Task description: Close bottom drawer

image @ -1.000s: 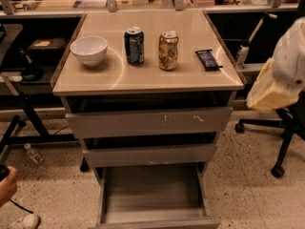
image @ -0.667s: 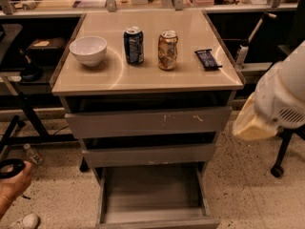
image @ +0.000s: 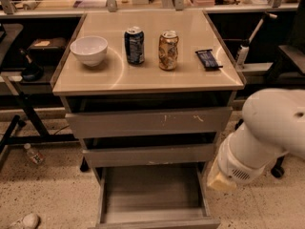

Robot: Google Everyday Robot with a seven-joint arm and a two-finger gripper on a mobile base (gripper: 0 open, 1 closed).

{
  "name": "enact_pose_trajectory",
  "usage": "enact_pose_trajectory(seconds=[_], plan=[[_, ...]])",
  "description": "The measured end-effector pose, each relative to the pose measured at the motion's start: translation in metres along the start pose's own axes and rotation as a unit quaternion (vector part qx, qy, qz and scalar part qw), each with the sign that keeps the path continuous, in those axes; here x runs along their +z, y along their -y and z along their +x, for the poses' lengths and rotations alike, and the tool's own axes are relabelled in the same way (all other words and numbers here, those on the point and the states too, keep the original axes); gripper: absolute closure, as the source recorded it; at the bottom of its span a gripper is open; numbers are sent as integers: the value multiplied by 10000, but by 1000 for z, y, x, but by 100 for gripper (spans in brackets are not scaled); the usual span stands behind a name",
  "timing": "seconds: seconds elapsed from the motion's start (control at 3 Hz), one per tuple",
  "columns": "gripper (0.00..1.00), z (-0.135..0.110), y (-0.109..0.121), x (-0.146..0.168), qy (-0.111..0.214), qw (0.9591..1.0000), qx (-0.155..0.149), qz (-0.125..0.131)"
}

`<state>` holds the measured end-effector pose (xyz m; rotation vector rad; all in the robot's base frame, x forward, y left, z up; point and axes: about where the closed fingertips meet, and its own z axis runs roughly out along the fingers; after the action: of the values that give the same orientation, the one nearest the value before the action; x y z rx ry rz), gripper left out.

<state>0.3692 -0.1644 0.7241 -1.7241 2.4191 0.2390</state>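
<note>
The bottom drawer is the lowest of the cabinet's three grey drawers. It stands pulled far out, showing its empty grey wood-grain box, with its front at the bottom edge of the view. The mid-width drawer and the widest, scratched drawer above it stick out a little. My white arm comes in from the right. My gripper shows as a white body with a beige end, low beside the bottom drawer's right side wall.
On the cabinet top stand a white bowl, a blue can, a gold can and a dark snack bar. A water bottle lies on the floor at left. Desk legs stand left, a chair base right.
My arm has swung down and to the left, from beside the upper drawers to beside the bottom drawer's right side. The drawers have not moved.
</note>
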Motion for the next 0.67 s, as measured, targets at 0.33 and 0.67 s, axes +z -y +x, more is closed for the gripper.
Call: enact_pose_trajectory(seconds=[0.33,0.67], plan=[[100,6,-7,10,-50,9999,41,-88],[100,9,-10,22,147,9996,31,-223]])
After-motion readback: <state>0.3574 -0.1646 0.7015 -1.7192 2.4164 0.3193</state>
